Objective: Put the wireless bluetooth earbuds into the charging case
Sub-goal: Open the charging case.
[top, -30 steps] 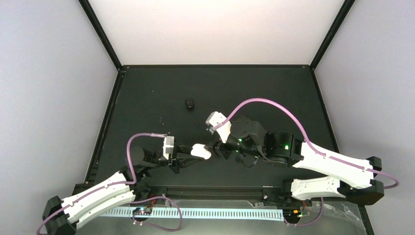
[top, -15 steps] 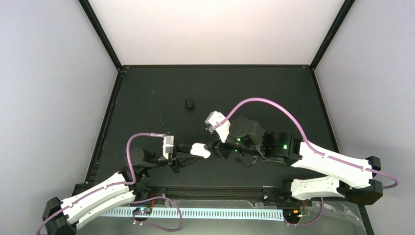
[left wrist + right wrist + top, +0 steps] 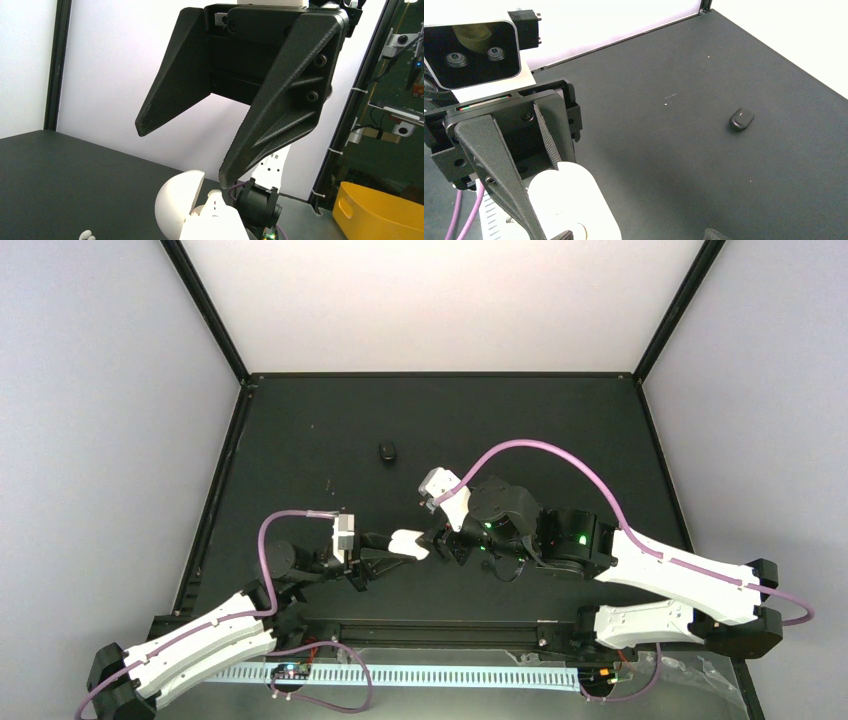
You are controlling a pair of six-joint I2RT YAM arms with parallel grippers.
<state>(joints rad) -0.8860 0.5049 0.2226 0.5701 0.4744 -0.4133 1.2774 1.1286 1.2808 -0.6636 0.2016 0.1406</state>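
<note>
The white charging case sits between my left gripper's fingers, just above the black table. In the left wrist view the case is open, its lid tilted back, below the spread fingers. A tiny white bud-like piece lies on the table beside it. My right gripper is open, facing the case from the right. In the right wrist view its left fingertip touches the case. The other earbuds are out of view.
A small black pebble-like object lies alone on the table, farther back; it also shows in the right wrist view. I cannot tell whether it is a case or a bud. A yellow bin stands beyond the table edge.
My left gripper has moved a little up and back with the white case. My right gripper has shifted slightly left, staying against the case.
</note>
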